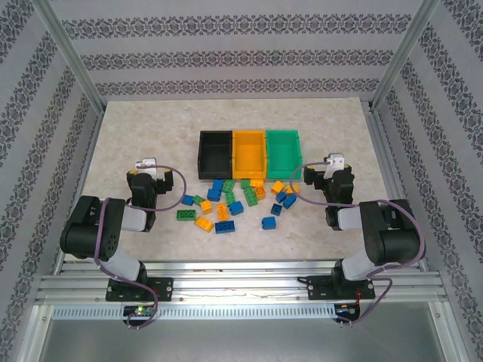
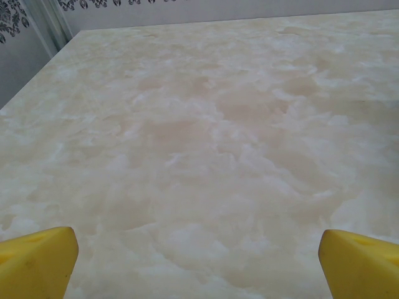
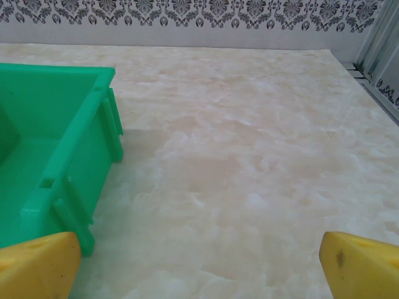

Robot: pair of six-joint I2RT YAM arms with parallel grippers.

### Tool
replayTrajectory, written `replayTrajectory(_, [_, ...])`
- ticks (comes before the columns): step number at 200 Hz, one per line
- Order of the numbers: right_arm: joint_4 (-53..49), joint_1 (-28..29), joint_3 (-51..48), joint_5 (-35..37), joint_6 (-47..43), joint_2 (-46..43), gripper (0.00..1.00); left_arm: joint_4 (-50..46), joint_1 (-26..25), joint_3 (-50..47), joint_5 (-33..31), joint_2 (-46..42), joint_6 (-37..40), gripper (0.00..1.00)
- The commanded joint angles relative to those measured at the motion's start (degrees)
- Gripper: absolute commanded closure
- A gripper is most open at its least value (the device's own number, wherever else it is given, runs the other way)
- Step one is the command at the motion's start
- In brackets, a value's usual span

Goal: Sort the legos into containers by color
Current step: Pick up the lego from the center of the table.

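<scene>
1. The legos (image 1: pixel 236 208) lay loose on the table, in a scattered heap of blue, orange and green bricks between the two grippers. None was in a bin and none was held.
2. The heap sat to the right of the left gripper (image 1: pixel 151 167) and to the left of the right gripper (image 1: pixel 332 164), slightly nearer the arm bases than either. A blue brick (image 1: pixel 185 215) at its left edge was the one nearest the left gripper. A blue brick (image 1: pixel 289 200) at its right edge lay close to the right gripper.
3. Three bins stood side by side and touching, just beyond the heap: the black bin (image 1: pixel 215 154) nearest the left gripper, the orange bin (image 1: pixel 250 154) in the middle, and the green bin (image 1: pixel 283 153) nearest the right gripper. All three looked bare inside.
4. In the right wrist view the green bin (image 3: pixel 56 143) stood just ahead of that gripper's left finger (image 3: pixel 37 265), with its near corner close above the yellow tip.
5. The right gripper (image 3: pixel 199 265) had its fingers spread wide, with nothing between them but bare table.
6. The left gripper (image 2: pixel 199 265) was likewise spread wide and held nothing. Ahead of it lay pale marbled table (image 2: pixel 206 137).
7. Patterned walls (image 1: pixel 226 53) and a metal frame (image 1: pixel 72 56) enclosed the table.
</scene>
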Motion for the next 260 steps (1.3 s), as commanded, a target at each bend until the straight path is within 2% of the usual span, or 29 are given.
replayTrajectory(1, [1.0,-0.2,0.4,-0.8,0.2,0.4,0.02,2.1,-0.5,1.1,-0.6,0.5,-0.3,0.01])
replayTrajectory(46, [0.9,-0.1,0.4,-0.8,0.2,0.4,0.02,1.8,-0.6,1.2,1.9,0.4,0.5,0.01])
replayTrajectory(134, [1.1,-0.2,0.4,-0.6,0.2,0.4,0.02,2.0,-0.6,1.0,1.7,0.4,0.5,0.01])
replayTrajectory(166, [1.0,-0.1,0.4,-0.7,0.2,0.4,0.02,6.8,-0.6,-1.5,4.3,0.4,1.6,0.01])
replayTrajectory(219, [0.9,-0.1,0.4,-0.8,0.1,0.4,0.02,9.5,-0.6,-2.9,5.4,0.4,1.8,0.01])
replayTrajectory(260, [0.9,-0.2,0.4,-0.3,0.3,0.4,0.02,13.5,-0.6,-5.0,3.3,0.8,1.0,0.01])
